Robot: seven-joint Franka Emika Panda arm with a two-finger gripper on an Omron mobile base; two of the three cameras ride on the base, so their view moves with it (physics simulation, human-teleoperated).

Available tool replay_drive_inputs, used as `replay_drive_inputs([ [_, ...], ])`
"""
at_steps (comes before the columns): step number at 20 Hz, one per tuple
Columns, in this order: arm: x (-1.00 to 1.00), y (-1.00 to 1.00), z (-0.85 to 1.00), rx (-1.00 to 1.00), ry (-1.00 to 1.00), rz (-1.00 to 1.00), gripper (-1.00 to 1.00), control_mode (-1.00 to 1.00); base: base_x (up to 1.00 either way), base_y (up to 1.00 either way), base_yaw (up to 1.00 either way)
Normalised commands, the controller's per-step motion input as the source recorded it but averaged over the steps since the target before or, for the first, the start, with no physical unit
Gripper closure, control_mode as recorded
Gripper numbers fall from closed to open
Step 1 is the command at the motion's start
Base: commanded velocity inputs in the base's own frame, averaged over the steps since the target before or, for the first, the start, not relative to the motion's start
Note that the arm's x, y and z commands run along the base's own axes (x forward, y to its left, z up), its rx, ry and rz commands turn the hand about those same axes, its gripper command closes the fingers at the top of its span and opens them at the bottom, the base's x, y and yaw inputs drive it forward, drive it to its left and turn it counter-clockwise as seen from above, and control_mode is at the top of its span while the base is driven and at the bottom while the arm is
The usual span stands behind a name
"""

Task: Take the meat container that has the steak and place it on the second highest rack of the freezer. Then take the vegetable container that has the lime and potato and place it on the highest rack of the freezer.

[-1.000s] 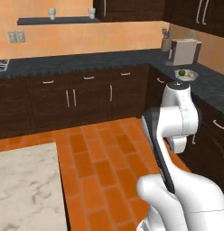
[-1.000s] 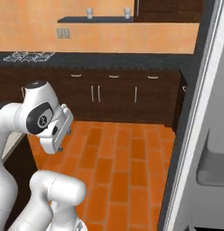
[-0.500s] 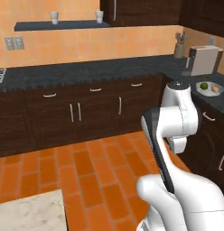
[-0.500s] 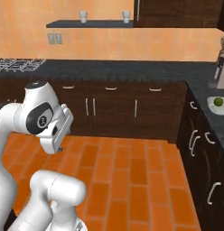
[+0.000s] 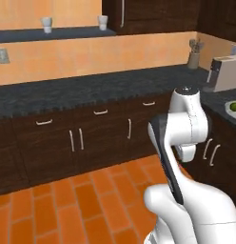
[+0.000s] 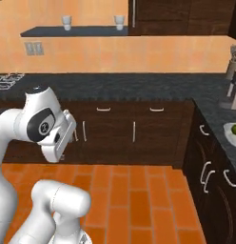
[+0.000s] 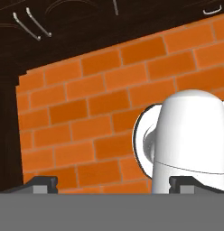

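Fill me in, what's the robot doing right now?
Nothing is being handled. The arm is folded in close to the base, and the pincer points down at the orange brick floor with its fingers apart and nothing between them. The base faces dark cabinets under a black counter. A green round fruit, apparently the lime, sits on something pale on the counter to the right, untouched.

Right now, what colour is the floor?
Orange brick-pattern tiles, clearest in the hand view.

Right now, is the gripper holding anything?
No. In the hand view the gripper has its fingertips wide apart with bare brick floor between them.
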Motion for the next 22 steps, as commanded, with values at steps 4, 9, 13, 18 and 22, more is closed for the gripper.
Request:
replay_drive_inputs([
  [4, 0.0, 0.0, 0.0, 0.0, 0.0, 0.0, -1.0, 1.0, 0.62, 0.0, -0.63],
  [9, 0.0, 0.0, 0.0, 0.0, 0.0, 0.0, -1.0, 1.0, 0.57, 0.0, -0.66],
  [13, 0.0, 0.0, 0.0, 0.0, 0.0, 0.0, -1.0, 1.0, 0.74, 0.14, -0.6],
  [18, 0.0, 0.0, 0.0, 0.0, 0.0, 0.0, -1.0, 1.0, 0.99, 0.33, -0.47],
  [22, 0.0, 0.0, 0.0, 0.0, 0.0, 0.0, -1.0, 1.0, 0.99, 0.32, -0.46],
])
